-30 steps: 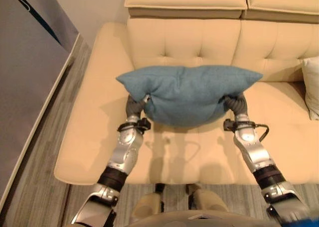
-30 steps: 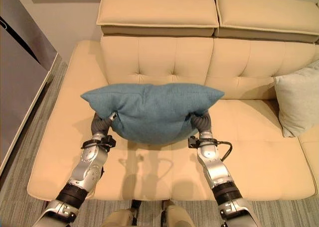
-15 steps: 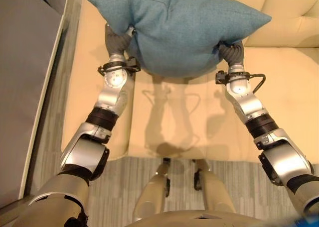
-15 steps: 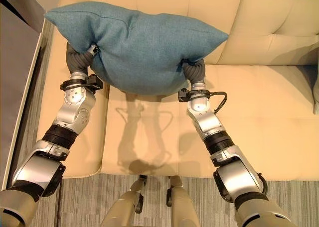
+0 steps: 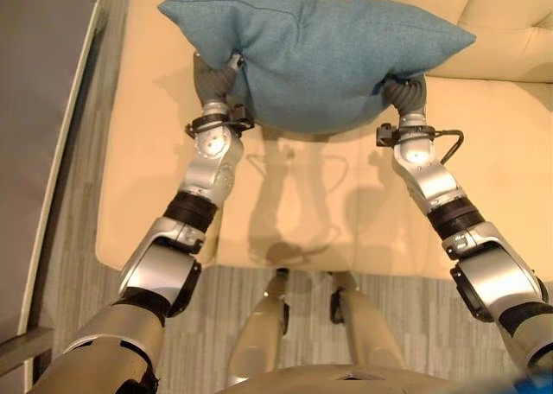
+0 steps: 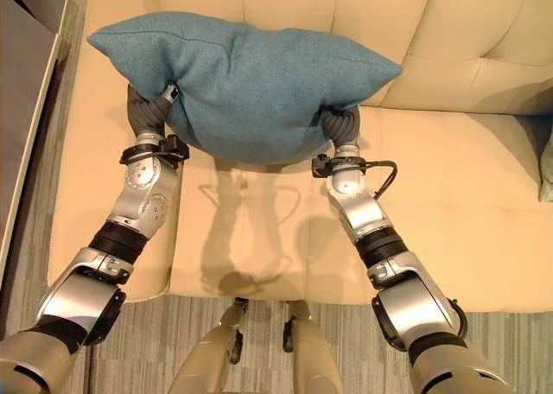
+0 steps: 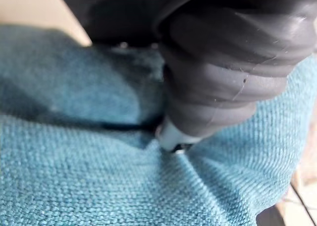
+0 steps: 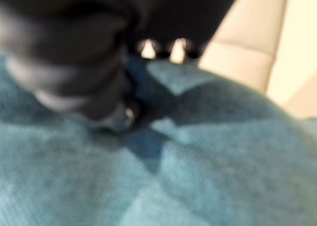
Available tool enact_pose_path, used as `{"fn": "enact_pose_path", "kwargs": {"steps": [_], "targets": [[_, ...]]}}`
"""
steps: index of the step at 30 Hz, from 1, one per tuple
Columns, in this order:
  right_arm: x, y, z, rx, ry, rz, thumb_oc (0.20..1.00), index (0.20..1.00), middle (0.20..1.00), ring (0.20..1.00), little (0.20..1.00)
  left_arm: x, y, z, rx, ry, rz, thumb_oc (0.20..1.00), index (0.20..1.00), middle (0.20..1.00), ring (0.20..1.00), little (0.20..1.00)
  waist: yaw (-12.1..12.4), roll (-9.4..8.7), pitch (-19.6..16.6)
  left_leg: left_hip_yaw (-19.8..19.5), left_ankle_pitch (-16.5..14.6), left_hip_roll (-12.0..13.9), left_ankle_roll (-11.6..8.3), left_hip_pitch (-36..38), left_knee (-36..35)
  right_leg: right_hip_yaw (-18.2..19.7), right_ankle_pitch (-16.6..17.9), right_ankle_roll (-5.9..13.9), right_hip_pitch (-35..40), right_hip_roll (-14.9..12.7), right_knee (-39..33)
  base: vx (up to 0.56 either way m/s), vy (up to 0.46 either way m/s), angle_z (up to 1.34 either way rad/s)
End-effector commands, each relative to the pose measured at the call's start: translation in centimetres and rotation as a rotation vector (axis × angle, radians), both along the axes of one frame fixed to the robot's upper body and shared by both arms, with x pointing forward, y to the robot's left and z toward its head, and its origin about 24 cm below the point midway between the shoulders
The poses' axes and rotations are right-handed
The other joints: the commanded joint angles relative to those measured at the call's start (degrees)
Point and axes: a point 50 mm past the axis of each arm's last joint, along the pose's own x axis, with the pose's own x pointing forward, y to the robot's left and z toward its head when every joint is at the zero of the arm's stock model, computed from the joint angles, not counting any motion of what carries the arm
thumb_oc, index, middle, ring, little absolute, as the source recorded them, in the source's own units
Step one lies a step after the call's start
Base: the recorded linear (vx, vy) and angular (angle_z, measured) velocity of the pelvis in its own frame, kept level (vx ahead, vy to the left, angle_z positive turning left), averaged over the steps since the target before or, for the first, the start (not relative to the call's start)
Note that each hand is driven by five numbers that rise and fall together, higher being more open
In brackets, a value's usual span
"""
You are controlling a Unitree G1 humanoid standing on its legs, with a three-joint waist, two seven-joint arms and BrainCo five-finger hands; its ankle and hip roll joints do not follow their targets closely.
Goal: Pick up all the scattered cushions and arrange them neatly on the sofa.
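Currently we see the blue cushion (image 5: 315,53) held up off the seat of the cream sofa (image 5: 510,178), in front of its tufted backrest (image 6: 484,31), with one hand at each lower end. Our left hand (image 5: 216,79) sits under the cushion's left end; in the left wrist view the thumb (image 7: 173,137) presses into the fabric and a fold of cloth bunches against the dark cover, so we read this hand as clenched on the cushion. Our right hand (image 6: 343,126) sits under the right end; the right wrist view shows dark fingertips (image 8: 163,48) over the top of a fold and the thumb (image 8: 121,117) pressed in below it, pinching the cloth. A second, pale cushion (image 6: 546,165) shows at the sofa's far right edge. Grey striped flooring (image 5: 78,230) lies beside and in front of the sofa.
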Motion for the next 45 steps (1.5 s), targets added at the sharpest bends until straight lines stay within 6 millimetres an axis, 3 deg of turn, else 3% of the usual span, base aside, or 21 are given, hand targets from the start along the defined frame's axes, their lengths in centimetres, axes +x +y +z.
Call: {"fn": "enact_pose_path", "kwargs": {"steps": [1, 4, 8, 23, 28, 40, 41, 42, 44, 45], "targets": [[-1.7, 4.8, 7.4, 0.002, -0.324, 0.181, 0.200, 0.200, 0.200, 0.200, 0.200, -0.7, -5.9, 5.0, 0.078, -0.216, -0.208, 0.200, 0.200, 0.200, 0.200, 0.200, -0.05, -0.44, -1.63, 0.50, -2.06, 0.68, -3.18, 0.44, 0.19, 0.15, -5.46, 5.63, 3.74, -1.03, 1.38, 0.00, 0.000, 0.00], [-1.9, 4.7, 7.6, 0.001, -0.338, 0.182, 0.200, 0.200, 0.200, 0.200, 0.200, -1.1, -6.4, 5.6, 0.073, -0.244, -0.225, 0.200, 0.200, 0.200, 0.200, 0.200, -0.10, -0.44, -1.81, 0.62, -2.33, 0.71, -3.12, 0.82, 0.25, 0.33, -5.53, 5.64, 4.17, -0.95, 1.18, 0.02, -0.001, -0.02], [-2.6, 4.3, 5.9, 0.000, -0.314, 0.193, 0.200, 0.200, 0.200, 0.200, 0.200, -2.3, -7.7, 4.8, 0.045, -0.253, -0.273, 0.200, 0.200, 0.200, 0.200, 0.200, -0.41, -0.29, -2.58, 1.20, -3.59, 0.34, -2.64, 3.69, 0.32, 0.37, -6.57, 5.45, 6.81, -1.07, 1.41, 0.03, 0.003, -0.04], [-3.4, 4.8, 3.2, -0.001, -0.244, 0.229, 0.200, 0.200, 0.200, 0.200, 0.200, -2.8, -7.9, 2.8, 0.030, -0.196, -0.281, 0.200, 0.200, 0.200, 0.200, 0.200, -0.29, -0.01, -1.13, 2.66, -4.74, -0.01, -1.64, 4.28, 2.44, 0.54, -6.58, 5.22, 7.35, -1.82, 2.72, -0.03, 0.009, -0.02], [-3.2, 5.1, 3.5, -0.008, -0.248, 0.232, 0.200, 0.200, 0.200, 0.200, 0.200, -2.5, -7.7, 2.8, 0.062, -0.194, -0.259, 0.200, 0.200, 0.200, 0.200, 0.200, -0.20, -0.11, -0.36, 2.89, -4.19, 0.07, -1.81, 2.30, 2.84, 0.61, -6.14, 5.14, 5.54, -2.00, 3.10, -0.04, 0.000, -0.02], [-1.6, 5.3, 6.2, -0.034, -0.277, 0.186, 0.200, 0.200, 0.200, 0.200, 0.200, 0.3, -4.8, 5.0, 0.205, -0.164, -0.112, 0.200, 0.200, 0.200, 0.200, 0.200, -0.36, 0.52, 0.41, 2.01, -0.52, 0.26, -2.84, -3.37, 0.02, 0.39, -4.80, 5.35, -0.90, -1.70, 2.95, 0.00, 0.000, 0.00], [-1.3, 5.4, 6.9, -0.057, -0.292, 0.162, 0.228, 0.228, 0.228, 0.228, 0.228, 0.9, -4.1, 5.8, 0.240, -0.156, -0.075, 1.000, 1.000, 1.000, 1.000, 1.000, -0.44, 0.80, 0.48, 1.71, -0.33, 0.14, -3.06, -4.19, -0.01, 0.38, -4.72, 5.43, -1.78, -1.62, 2.92, 0.04, -0.006, 0.02], [-1.1, 5.3, 7.3, -0.077, -0.297, 0.140, 0.304, 0.304, 0.304, 0.304, 0.304, 1.2, -3.6, 6.4, 0.268, -0.153, -0.047, 1.000, 1.000, 1.000, 1.000, 1.000, -0.47, 0.93, 0.65, 1.79, -0.41, 0.19, -3.12, -4.35, -0.01, 0.43, -4.80, 5.53, -2.03, -1.50, 3.02, 0.03, -0.002, 0.03], [-0.7, 5.1, 8.4, -0.113, -0.320, 0.095, 0.834, 0.834, 0.834, 0.834, 0.834, 1.7, -2.4, 7.6, 0.315, -0.154, 0.020, 1.000, 1.000, 1.000, 1.000, 1.000, -0.45, 1.15, 0.77, 1.63, -0.13, 0.12, -3.23, -5.15, -0.01, 0.45, -4.53, 5.77, -2.52, -1.48, 2.90, 0.00, 0.000, 0.00], [-0.7, 5.1, 8.4, -0.113, -0.322, 0.095, 0.937, 0.937, 0.937, 0.937, 0.937, 1.7, -2.4, 7.7, 0.315, -0.156, 0.020, 1.000, 1.000, 1.000, 1.000, 1.000, -0.50, 1.11, 0.77, 1.61, 0.15, 0.04, -3.22, -5.40, -0.01, 0.44, -4.31, 5.80, -2.74, -1.56, 2.87, 0.00, 0.000, 0.00]]}}
